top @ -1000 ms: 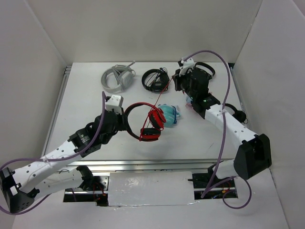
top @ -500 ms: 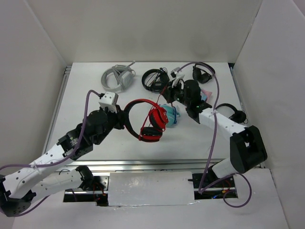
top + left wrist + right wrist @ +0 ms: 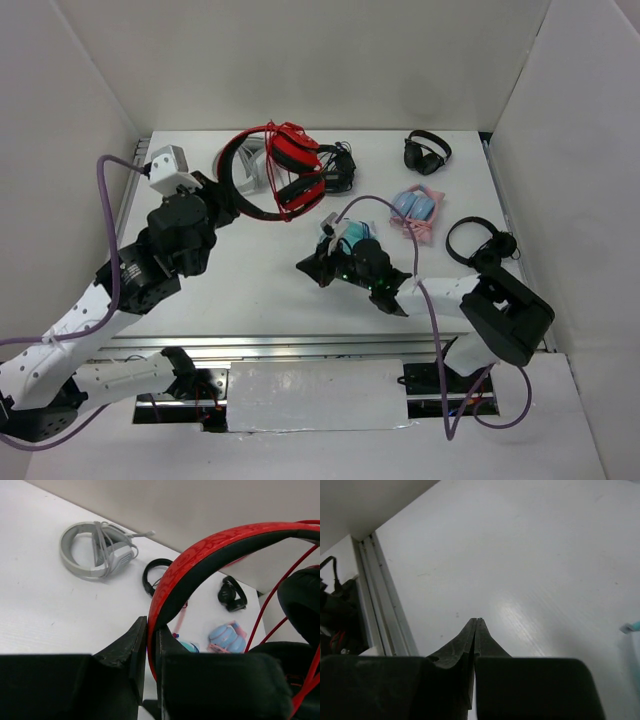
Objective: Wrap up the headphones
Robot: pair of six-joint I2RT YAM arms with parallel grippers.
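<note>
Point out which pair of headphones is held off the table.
The red headphones, clamped by the headband in the left tool; the grey pair and the black pairs lie on the table.

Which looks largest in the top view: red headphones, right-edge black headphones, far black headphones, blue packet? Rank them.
1. red headphones, though held up nearer the camera, which inflates them
2. right-edge black headphones
3. far black headphones and blue packet: look alike

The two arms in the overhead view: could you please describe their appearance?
The left arm and right arm have white shells, black joints and a loose purple cable each. The left end effector and right end effector have black wedge-shaped fingers.
</note>
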